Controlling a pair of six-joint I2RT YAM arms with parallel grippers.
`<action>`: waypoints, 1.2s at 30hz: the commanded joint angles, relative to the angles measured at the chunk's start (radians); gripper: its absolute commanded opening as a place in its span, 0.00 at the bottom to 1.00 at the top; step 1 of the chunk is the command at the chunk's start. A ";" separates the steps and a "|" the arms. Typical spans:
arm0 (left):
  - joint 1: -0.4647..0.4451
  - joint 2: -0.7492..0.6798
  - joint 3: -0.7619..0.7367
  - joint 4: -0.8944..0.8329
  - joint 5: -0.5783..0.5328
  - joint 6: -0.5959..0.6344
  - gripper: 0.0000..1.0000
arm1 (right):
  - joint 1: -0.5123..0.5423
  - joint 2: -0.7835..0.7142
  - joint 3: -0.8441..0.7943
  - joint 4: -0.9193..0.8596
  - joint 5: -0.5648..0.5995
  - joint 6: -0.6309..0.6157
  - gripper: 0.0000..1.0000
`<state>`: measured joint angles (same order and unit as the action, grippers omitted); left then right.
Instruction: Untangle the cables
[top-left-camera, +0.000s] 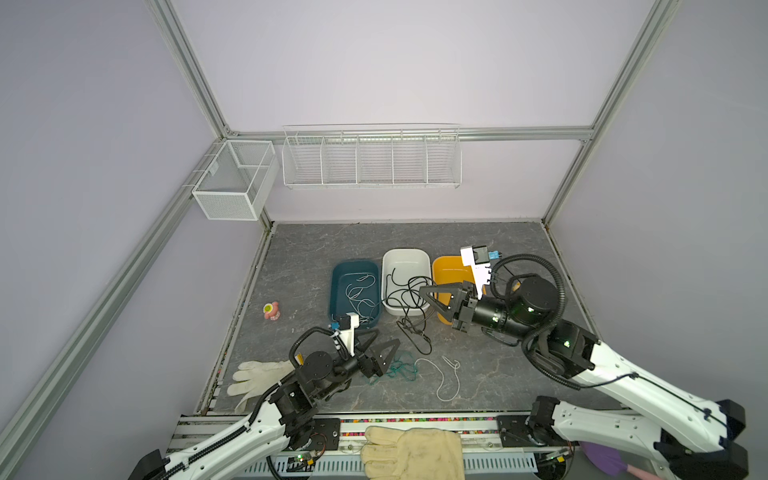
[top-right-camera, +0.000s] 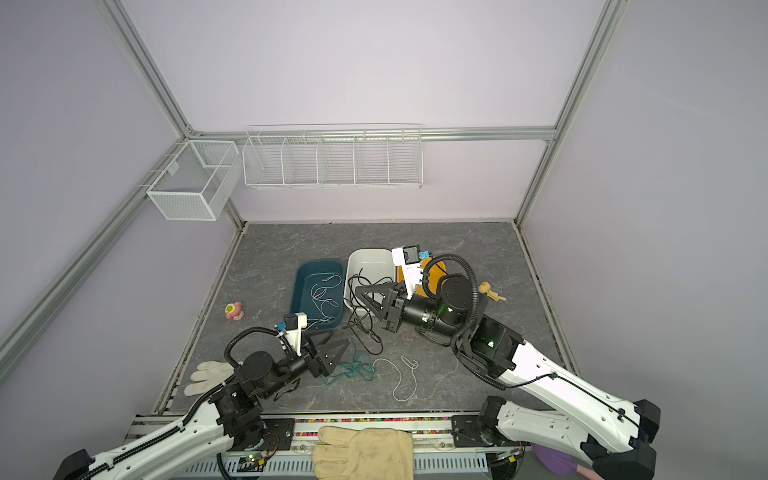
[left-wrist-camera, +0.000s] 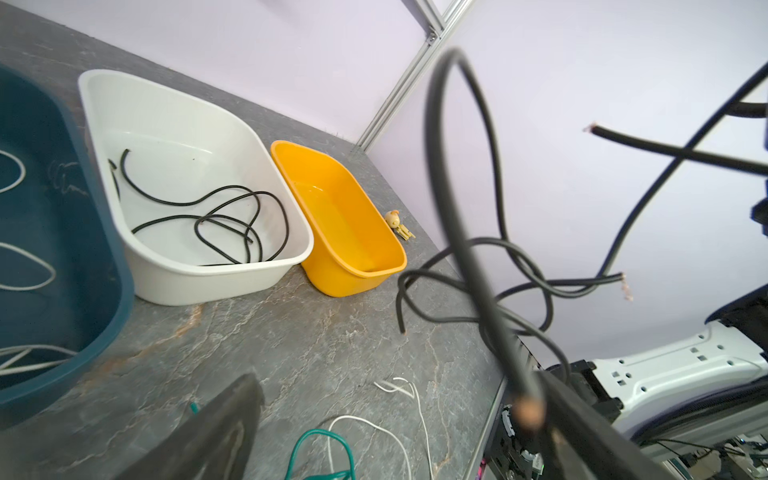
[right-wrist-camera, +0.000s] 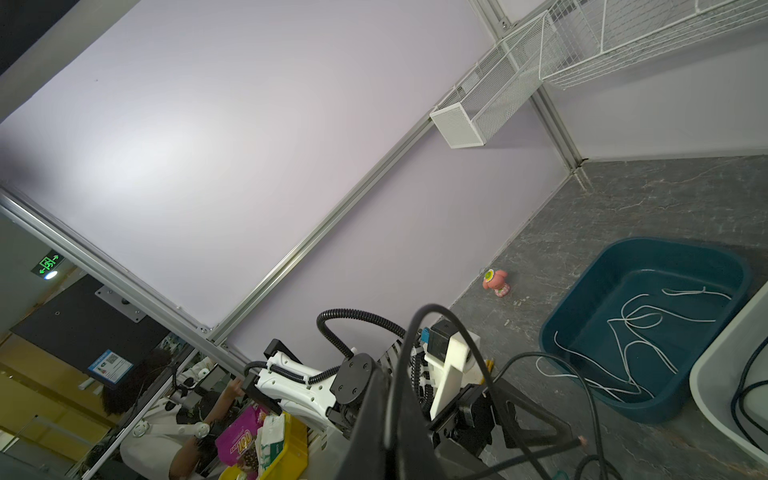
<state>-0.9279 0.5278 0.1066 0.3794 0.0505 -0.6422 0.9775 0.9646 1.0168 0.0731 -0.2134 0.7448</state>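
My right gripper (top-left-camera: 421, 288) (top-right-camera: 357, 289) (right-wrist-camera: 399, 415) hovers over the white bin (top-left-camera: 405, 257), shut on black cables (top-left-camera: 411, 328) (top-right-camera: 361, 328) (left-wrist-camera: 469, 208). They hang from it in loops above the table. More black cable (left-wrist-camera: 224, 224) lies inside the white bin. My left gripper (top-left-camera: 387, 336) (top-right-camera: 332, 338) (left-wrist-camera: 386, 449) stands open and low, just left of a teal-green cable (top-left-camera: 401, 370) (left-wrist-camera: 320, 436) and holds nothing. A white cable (top-left-camera: 449, 382) (top-right-camera: 405, 382) lies loose beside the teal one. Several white cables (top-left-camera: 357, 295) (right-wrist-camera: 640, 324) sit in the teal bin (top-left-camera: 336, 274).
A yellow bin (top-left-camera: 446, 270) (left-wrist-camera: 345, 224) stands right of the white one, partly under my right arm. A pink toy (top-left-camera: 271, 311), a wooden figure (top-right-camera: 490, 291) and two gloves (top-left-camera: 257, 374) (top-left-camera: 411, 453) lie around. Wire baskets (top-left-camera: 370, 158) hang on the back wall.
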 joint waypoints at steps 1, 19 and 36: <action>-0.003 0.020 0.015 0.041 0.024 0.032 1.00 | -0.008 0.006 -0.014 0.070 -0.050 0.041 0.06; -0.006 0.135 0.017 0.252 0.027 -0.127 0.99 | -0.011 0.017 -0.045 0.095 -0.053 0.050 0.06; -0.011 0.353 0.153 0.235 0.128 -0.156 0.83 | -0.010 -0.001 -0.044 0.071 -0.037 0.029 0.06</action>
<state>-0.9325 0.8612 0.2234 0.5941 0.1478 -0.7948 0.9749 0.9825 0.9852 0.1314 -0.2584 0.7845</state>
